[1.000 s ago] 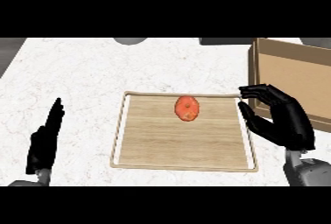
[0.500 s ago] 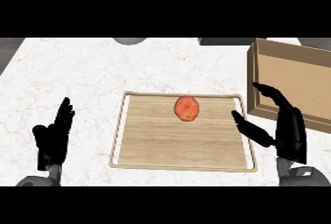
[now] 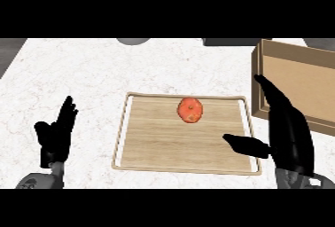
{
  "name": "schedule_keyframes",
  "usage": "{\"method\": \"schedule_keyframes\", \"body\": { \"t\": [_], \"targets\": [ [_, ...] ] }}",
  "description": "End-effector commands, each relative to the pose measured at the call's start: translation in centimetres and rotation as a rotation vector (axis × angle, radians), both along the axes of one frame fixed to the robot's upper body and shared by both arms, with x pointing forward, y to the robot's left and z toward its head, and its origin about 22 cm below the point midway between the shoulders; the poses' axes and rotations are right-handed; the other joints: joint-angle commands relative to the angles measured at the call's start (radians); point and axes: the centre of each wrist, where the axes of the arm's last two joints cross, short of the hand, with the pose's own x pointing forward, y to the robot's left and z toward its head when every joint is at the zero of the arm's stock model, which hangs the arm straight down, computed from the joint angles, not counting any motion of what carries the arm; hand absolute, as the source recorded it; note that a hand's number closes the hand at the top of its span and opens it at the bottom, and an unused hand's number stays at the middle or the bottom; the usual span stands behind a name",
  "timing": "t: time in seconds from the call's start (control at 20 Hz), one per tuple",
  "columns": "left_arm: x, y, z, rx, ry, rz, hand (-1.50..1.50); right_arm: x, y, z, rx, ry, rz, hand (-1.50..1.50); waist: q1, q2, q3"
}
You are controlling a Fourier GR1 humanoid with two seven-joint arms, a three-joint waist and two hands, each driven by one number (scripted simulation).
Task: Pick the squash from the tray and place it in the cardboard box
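Item 1: a rectangular light-wood tray with a raised pale rim (image 3: 120,137) lies flat on the white marbled stone counter (image 3: 85,71), near the middle of the head view. Item 2: the oval orange-red squash (image 3: 190,110) lies on the tray's floor in its far half, a little right of centre, long axis running away from the robot. It is clear of every rim and nothing touches it. Item 3: an open brown cardboard box (image 3: 304,84) sits at the view's right edge, just beside the tray's far right corner and turned slightly askew to it. Its near wall and bare inside floor are visible. The right hand (image 3: 291,133) stands over the tray's right rim, its fingers straight and together, pointing away from the robot, with their tips showing against the box's near left wall. Its thumb (image 3: 245,145) is spread wide to the left, over the tray's near right area. This hand is apart, holds nothing, and is well short of the squash. Whether it touches the tray or the box cannot be told from this view. The left hand (image 3: 56,139) rests at the lower left, over the counter and apart from the tray's left rim, with fingers straight, pointing up, unclenched and holding nothing.
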Motion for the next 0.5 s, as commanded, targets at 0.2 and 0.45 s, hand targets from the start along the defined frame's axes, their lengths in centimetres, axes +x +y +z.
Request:
{"method": "schedule_keyframes", "body": {
  "t": [0.2, 0.45],
  "targets": [
    [0.4, -1.8, -1.4, -0.013, 0.015, -0.007, 0.0, 0.4, 6.3, 4.0, -0.107, 0.245, 0.019, -1.5, 0.012, 0.004, 0.001],
    [1.0, 0.9, 0.2, 0.0, -0.005, -0.004, 0.0, 3.2, 7.6, 5.0, -0.134, 0.361, 0.005, -1.5, 0.017, 0.004, 0.001]
  ]
}}
